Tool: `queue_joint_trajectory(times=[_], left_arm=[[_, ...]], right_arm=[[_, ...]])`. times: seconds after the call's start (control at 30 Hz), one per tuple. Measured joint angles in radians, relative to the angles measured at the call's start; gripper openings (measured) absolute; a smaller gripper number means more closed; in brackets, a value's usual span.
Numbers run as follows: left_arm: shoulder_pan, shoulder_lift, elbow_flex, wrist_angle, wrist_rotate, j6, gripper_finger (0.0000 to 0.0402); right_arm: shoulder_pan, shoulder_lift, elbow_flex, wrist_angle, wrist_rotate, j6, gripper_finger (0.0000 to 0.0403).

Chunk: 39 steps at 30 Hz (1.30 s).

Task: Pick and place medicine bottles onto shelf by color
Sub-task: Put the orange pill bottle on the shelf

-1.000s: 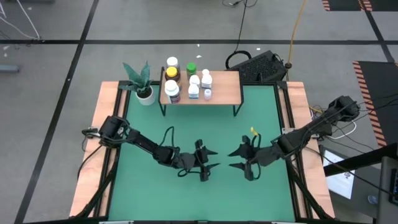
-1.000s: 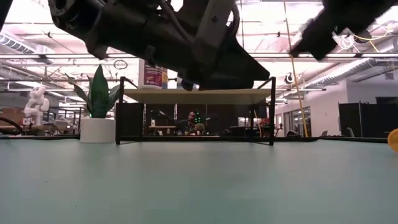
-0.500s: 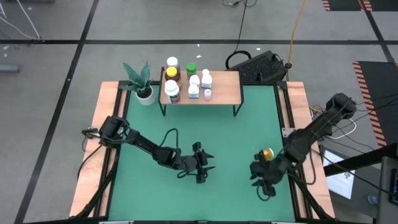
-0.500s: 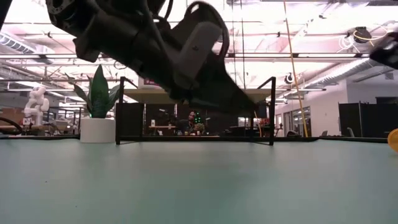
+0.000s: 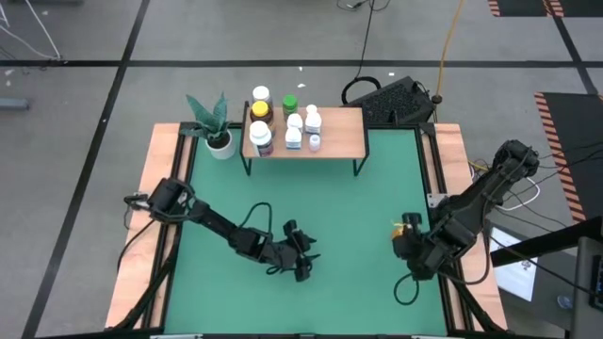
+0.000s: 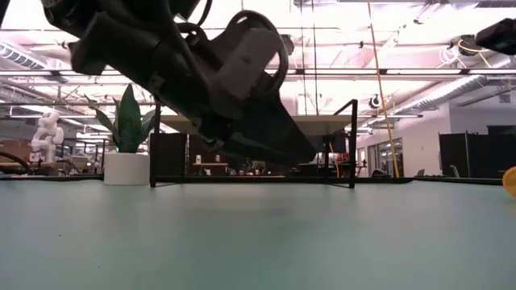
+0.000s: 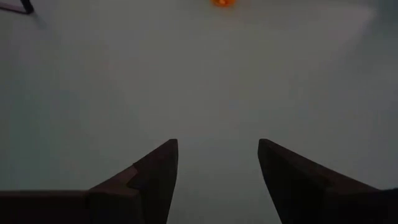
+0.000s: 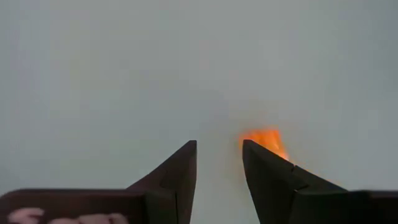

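The light-wood shelf (image 5: pixel 330 132) stands at the table's far side on black legs and carries several bottles (image 5: pixel 283 121) on its left half: white ones, an amber one with a yellow cap, a green one. It also shows in the low view (image 6: pixel 258 124). One orange bottle (image 5: pixel 407 226) sits on the green table near the right edge, partly under my right arm; it shows in the low view (image 6: pixel 510 181) too. My right gripper (image 8: pixel 219 152) is slightly open and empty, pointing down beside that bottle (image 8: pixel 264 139). My left gripper (image 7: pixel 217 149) is open and empty over bare table near the middle (image 5: pixel 303 262).
A white pot with a green plant (image 5: pixel 218 124) stands left of the shelf. Wooden borders (image 5: pixel 141 235) run along the table's left and right sides. A black bag (image 5: pixel 396 99) lies beyond the far right corner. Green table (image 5: pixel 349 207) lies bare between shelf and arms.
My right gripper has swung from the table's middle toward the right edge and tipped downward; it now stands by the orange bottle, which has not moved. My left gripper has drawn back a little toward the near-left.
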Motion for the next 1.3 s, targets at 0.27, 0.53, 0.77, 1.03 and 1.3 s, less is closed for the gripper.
queue_joint_trajectory(times=[0.27,0.53,0.77,1.03,1.3], left_arm=[[-0.038,0.0,0.0,-0.028,-0.023,-0.03,0.0225],[-0.047,0.0,0.0,-0.03,-0.053,-0.054,0.0225],[-0.043,0.0,0.0,-0.029,-0.053,-0.054,0.0225],[-0.014,0.0,0.0,-0.023,-0.053,-0.051,0.0225],[0.001,0.0,0.0,-0.018,-0.053,-0.074,0.0225]], right_arm=[[0.0,0.001,-0.05,-0.119,-0.083,0.059,0.0198],[-0.02,0.001,-0.204,-0.034,0.0,-0.007,0.026],[-0.078,0.001,-0.293,0.108,0.007,-0.015,0.0262],[-0.161,0.001,-0.358,0.276,0.001,-0.183,0.0233],[-0.255,0.001,-0.358,0.407,-0.01,-0.124,0.0174]])
